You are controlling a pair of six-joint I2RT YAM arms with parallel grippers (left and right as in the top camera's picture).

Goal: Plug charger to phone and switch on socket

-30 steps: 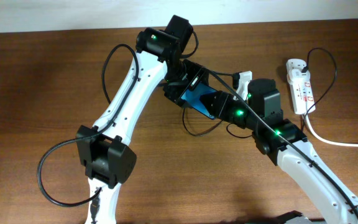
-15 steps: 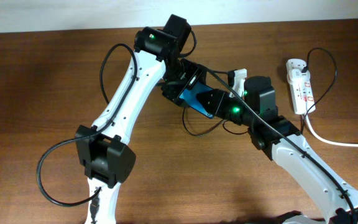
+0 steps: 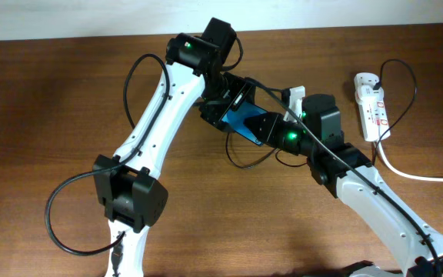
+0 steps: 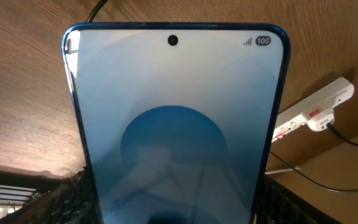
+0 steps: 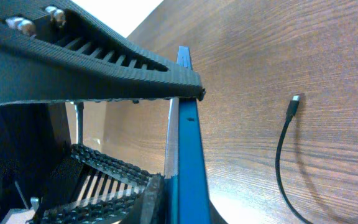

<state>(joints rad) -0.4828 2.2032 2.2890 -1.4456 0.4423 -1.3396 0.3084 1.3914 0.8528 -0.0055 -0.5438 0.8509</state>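
Note:
The phone (image 3: 244,121), blue screen lit, is held above the table. My left gripper (image 3: 223,106) is shut on its long edges; in the left wrist view the phone (image 4: 176,124) takes up the middle of the frame. My right gripper (image 3: 271,128) is at the phone's other end; in the right wrist view the phone (image 5: 186,143) is edge-on with my jaws (image 5: 188,214) pinched on it. The charger's black cable (image 3: 246,164) lies loose on the table below, and its plug tip (image 5: 296,99) lies free on the wood. The socket (image 3: 371,104) lies at the far right, apart from both grippers.
The socket's thick white cord (image 3: 414,175) runs off the right edge. A thin black cable (image 3: 412,85) loops beside the strip. The socket also shows in the left wrist view (image 4: 316,112). The table is brown wood (image 3: 52,100).
My right gripper has closed on the phone's lower end. The left arm holds the phone in nearly the same place.

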